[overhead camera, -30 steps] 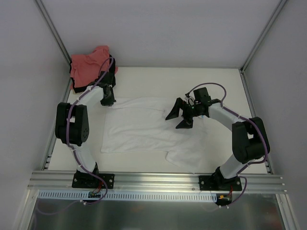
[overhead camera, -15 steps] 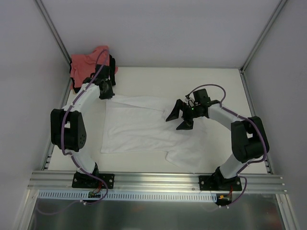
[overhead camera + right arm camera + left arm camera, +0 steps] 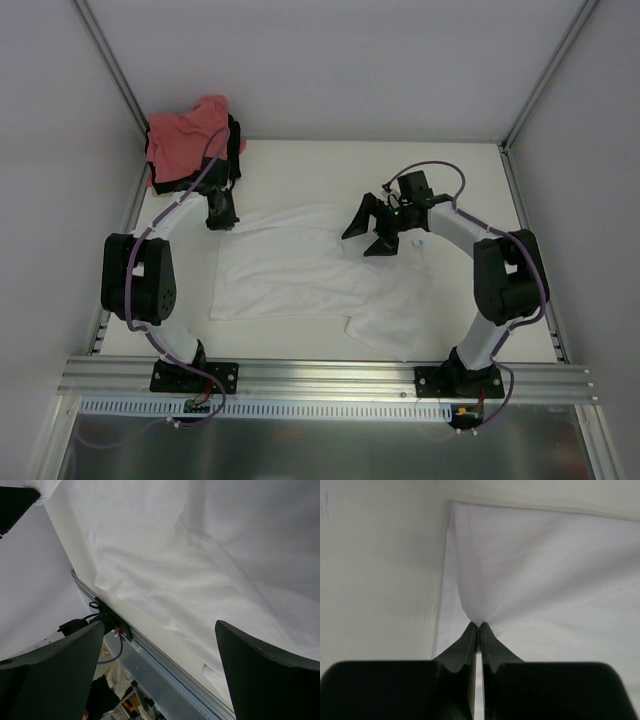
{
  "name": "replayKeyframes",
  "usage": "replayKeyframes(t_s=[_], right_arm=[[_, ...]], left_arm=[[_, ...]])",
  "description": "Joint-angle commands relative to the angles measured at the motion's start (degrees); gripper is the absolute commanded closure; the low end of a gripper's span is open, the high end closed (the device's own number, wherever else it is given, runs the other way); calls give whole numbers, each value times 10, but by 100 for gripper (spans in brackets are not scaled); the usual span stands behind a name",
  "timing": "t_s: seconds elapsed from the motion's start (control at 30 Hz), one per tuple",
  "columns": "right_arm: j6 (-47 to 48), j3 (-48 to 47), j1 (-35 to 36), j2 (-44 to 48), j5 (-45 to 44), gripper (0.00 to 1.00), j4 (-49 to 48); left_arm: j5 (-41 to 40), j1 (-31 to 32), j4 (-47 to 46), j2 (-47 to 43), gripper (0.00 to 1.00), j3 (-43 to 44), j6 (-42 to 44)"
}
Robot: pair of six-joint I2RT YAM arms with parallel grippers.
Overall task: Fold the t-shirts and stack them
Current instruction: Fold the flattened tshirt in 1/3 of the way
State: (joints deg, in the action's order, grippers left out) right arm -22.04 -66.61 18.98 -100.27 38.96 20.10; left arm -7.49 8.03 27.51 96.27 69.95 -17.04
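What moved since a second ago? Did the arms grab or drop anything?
The right tool, wide open, drifted a little farther back above the white t-shirt. The left tool tugged the shirt's far-left corner toward the back, then returned; it stays shut on that corner. Nothing was grabbed or dropped. The pink pile did not move.

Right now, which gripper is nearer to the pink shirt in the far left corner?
Left. The left gripper, shut on a corner of the white shirt, is just in front of the pink shirt. The right gripper is open above the white shirt's right side, far away.
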Motion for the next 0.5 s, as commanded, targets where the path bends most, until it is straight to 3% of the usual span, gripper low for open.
replayKeyframes(t_s=[0.0, 0.1, 0.17, 0.2, 0.23, 0.3, 0.47], right_arm=[[0, 17, -2, -1, 5, 1, -8], [7, 24, -3, 15, 3, 0, -1], [16, 27, -3, 28, -2, 1, 10], [18, 31, -3, 33, -4, 1, 13], [21, 33, -4, 39, -6, 1, 15], [32, 37, -5, 57, -20, 1, 32], [67, 79, -11, 127, -93, 0, 81]], left_arm=[[-6, -2, -18, -18, 100, -43, -10], [-37, -2, -33, -13, 100, -67, -20], [-50, -2, -26, -1, 75, -63, -30], [-64, -2, -22, 2, 58, -62, -33], [-74, -3, -21, 7, 31, -63, -36], [-109, -2, -23, 3, 4, -75, -49], [-109, -2, -49, -89, 1, -125, -73]])
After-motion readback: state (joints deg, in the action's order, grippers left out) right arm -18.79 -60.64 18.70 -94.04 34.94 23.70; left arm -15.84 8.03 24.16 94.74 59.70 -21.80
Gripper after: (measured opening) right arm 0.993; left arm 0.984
